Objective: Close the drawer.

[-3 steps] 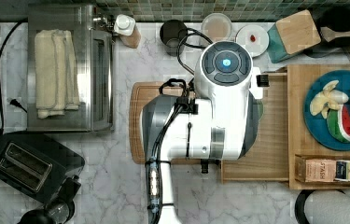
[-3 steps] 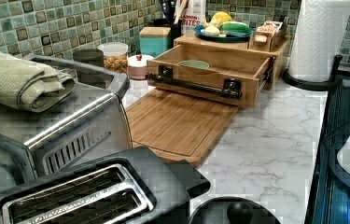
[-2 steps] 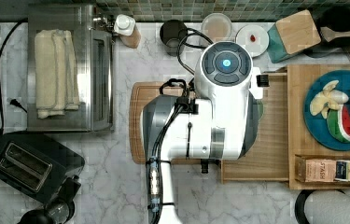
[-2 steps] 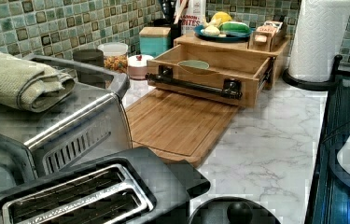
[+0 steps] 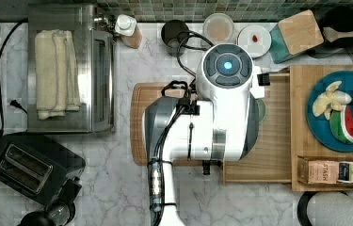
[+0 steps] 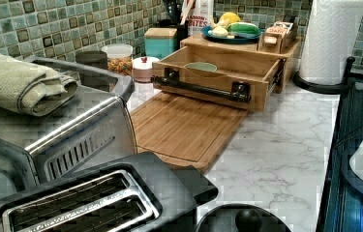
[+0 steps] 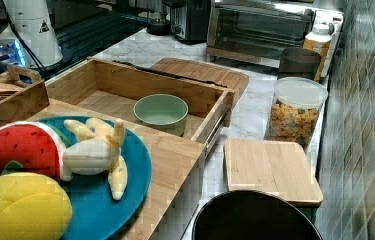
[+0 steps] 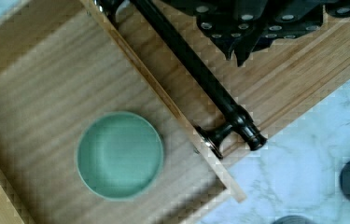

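The pincer (image 8: 249, 44) hangs above the cutting board (image 8: 303, 70), just beside the black bar handle (image 8: 196, 70) and apart from it, holding nothing; how far its fingers are parted I cannot tell. The drawer (image 6: 218, 72) stands pulled out of its wooden cabinet (image 7: 175, 155) over the cutting board's far edge, with a green bowl (image 8: 120, 155) inside. All sits on the marble desk (image 6: 285, 145), the white arm (image 5: 212, 122) above.

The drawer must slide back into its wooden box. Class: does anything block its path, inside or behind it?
Nothing visible blocks it. The drawer stands pulled out, and the green bowl inside sits low, below the drawer's walls, so it should likely pass under the top. The cutting board lies in front, outside the path.
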Controlling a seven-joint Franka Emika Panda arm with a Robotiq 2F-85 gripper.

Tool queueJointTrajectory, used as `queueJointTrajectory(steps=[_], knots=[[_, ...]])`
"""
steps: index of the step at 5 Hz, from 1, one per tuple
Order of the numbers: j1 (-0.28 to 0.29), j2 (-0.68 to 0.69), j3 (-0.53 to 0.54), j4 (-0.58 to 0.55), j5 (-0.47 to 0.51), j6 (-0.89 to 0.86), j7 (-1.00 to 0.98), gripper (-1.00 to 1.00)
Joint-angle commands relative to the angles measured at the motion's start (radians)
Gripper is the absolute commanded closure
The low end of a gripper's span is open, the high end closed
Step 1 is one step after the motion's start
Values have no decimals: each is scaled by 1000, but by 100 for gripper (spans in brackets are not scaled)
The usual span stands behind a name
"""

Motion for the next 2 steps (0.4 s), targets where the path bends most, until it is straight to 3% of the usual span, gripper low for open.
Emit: queueJointTrajectory(steps=[1,2], knots=[[66,-110,69,-206,48,206,-165,100],[99,-128,93,-253,54,266,-179,100]])
